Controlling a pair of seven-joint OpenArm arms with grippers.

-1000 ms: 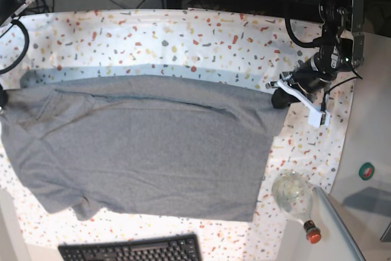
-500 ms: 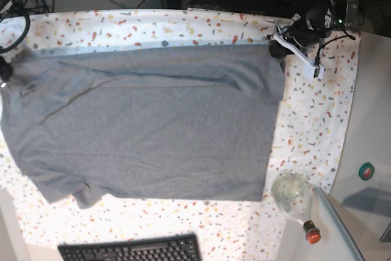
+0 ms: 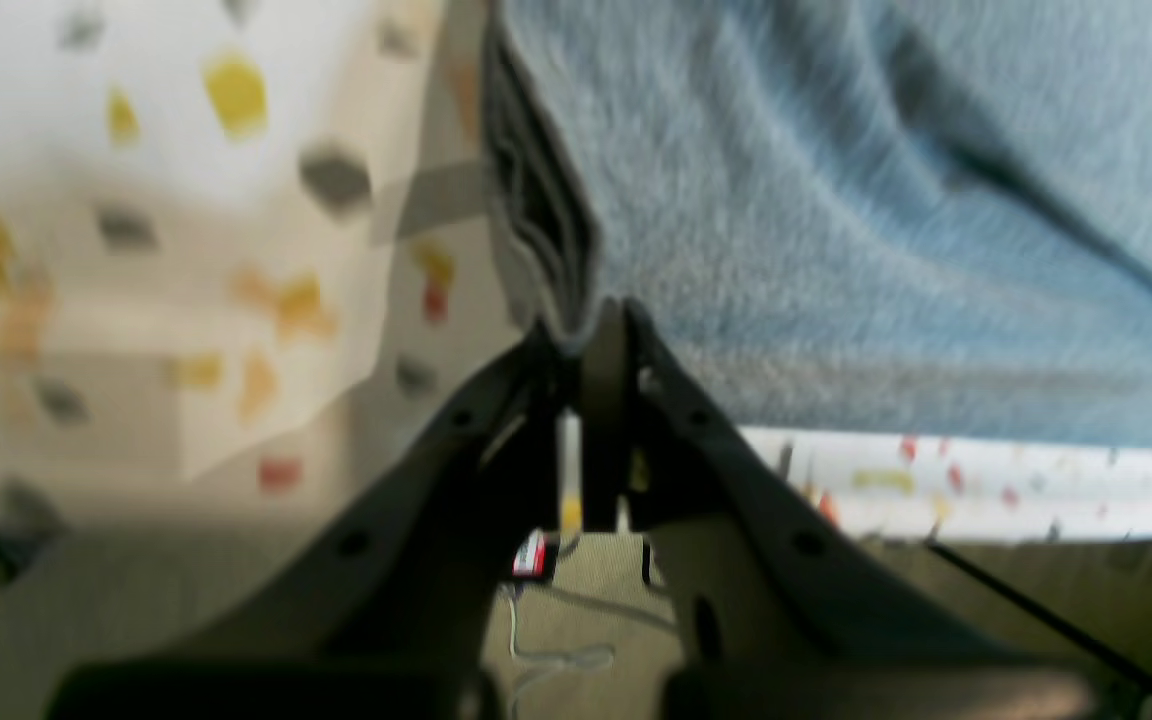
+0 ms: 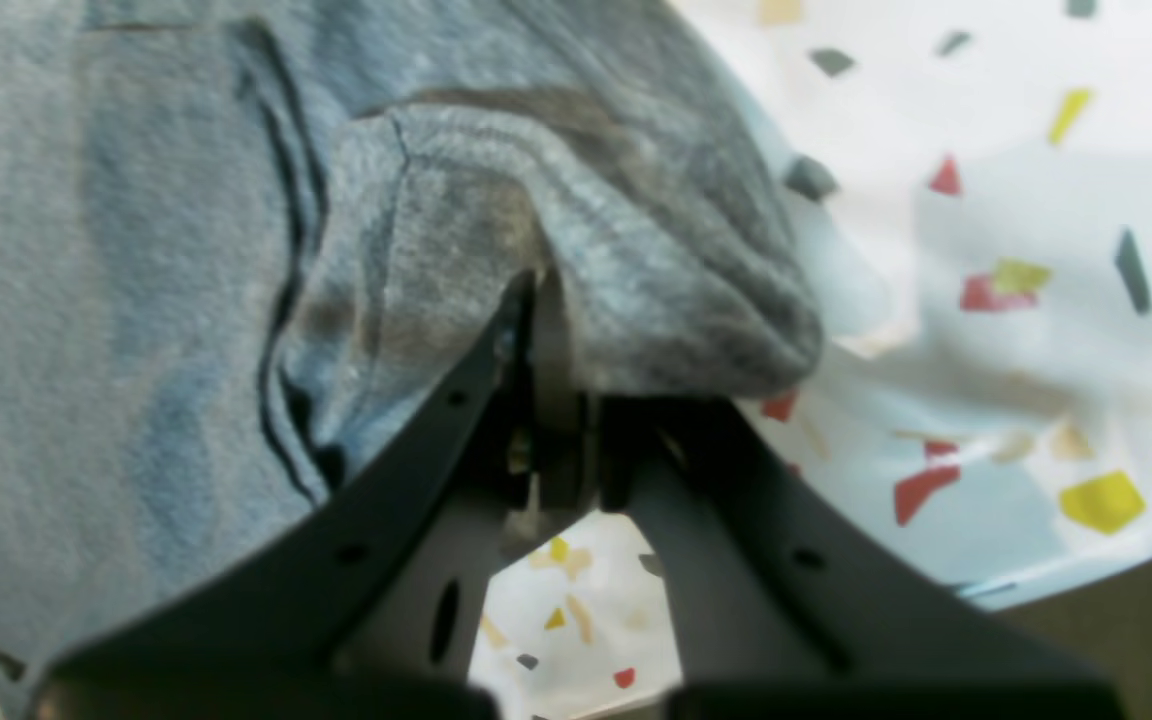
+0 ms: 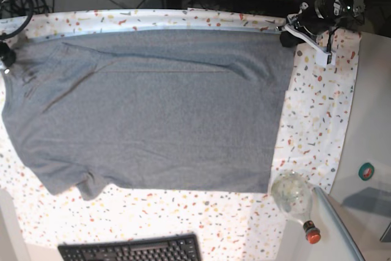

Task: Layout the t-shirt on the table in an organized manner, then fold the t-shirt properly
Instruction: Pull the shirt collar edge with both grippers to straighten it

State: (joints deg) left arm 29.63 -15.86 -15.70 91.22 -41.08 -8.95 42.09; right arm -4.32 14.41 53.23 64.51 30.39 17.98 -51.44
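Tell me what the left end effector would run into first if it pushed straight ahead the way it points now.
The left end effector is already shut on the edge of the t-shirt, so it would first press further into that grey fabric. The speckled table lies beside and beneath it, though depth is unclear in this blurred view.

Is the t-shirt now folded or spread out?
Spread out: the t-shirt lies flat and wide over the table, with no fold yet.
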